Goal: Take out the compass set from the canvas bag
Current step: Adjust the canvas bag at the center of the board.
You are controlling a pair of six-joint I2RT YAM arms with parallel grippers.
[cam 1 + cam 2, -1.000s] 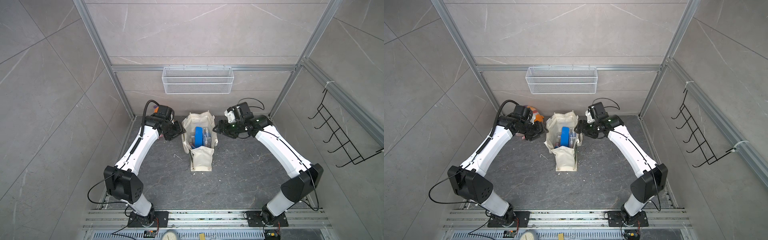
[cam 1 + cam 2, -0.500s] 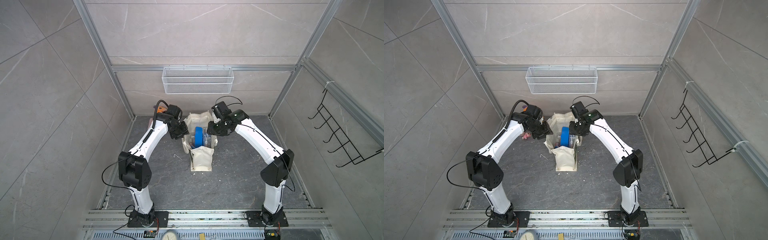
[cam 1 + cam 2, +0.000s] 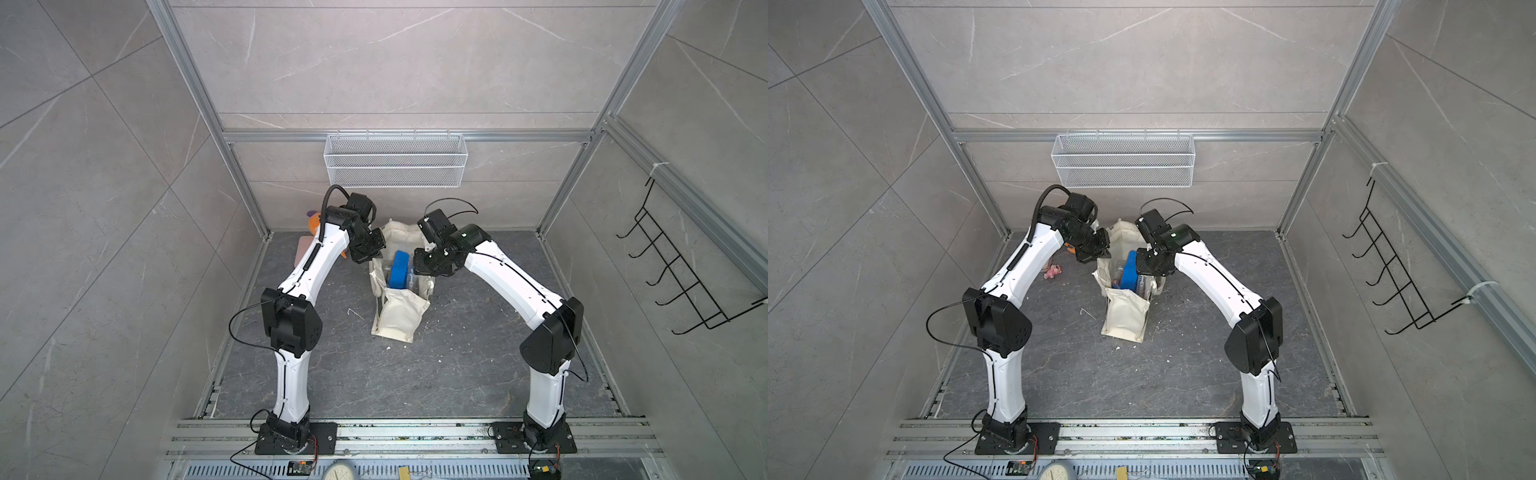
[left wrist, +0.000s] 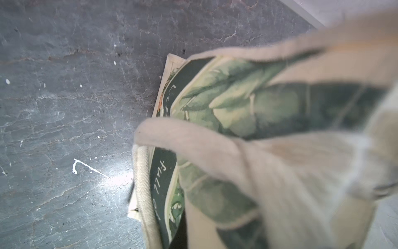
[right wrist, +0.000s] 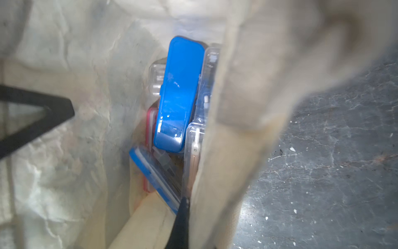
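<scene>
On the dark floor (image 3: 457,365), between the arms, the bag (image 3: 398,318) stands upright with its mouth open, and in it stand a blue case (image 3: 400,270) and some clear cases (image 5: 195,151); which one is the compass set I cannot tell. The left gripper (image 3: 371,254) is closed at the bag's left rim, its fingers hidden by cloth, so I cannot tell if it holds it, while the right gripper (image 3: 420,267) is closed on the right rim, one dark finger (image 5: 181,224) inside against the wall. Farther back an orange toy (image 3: 312,222) lies behind the left arm, and a wire basket (image 3: 395,166) hangs on the wall.
</scene>
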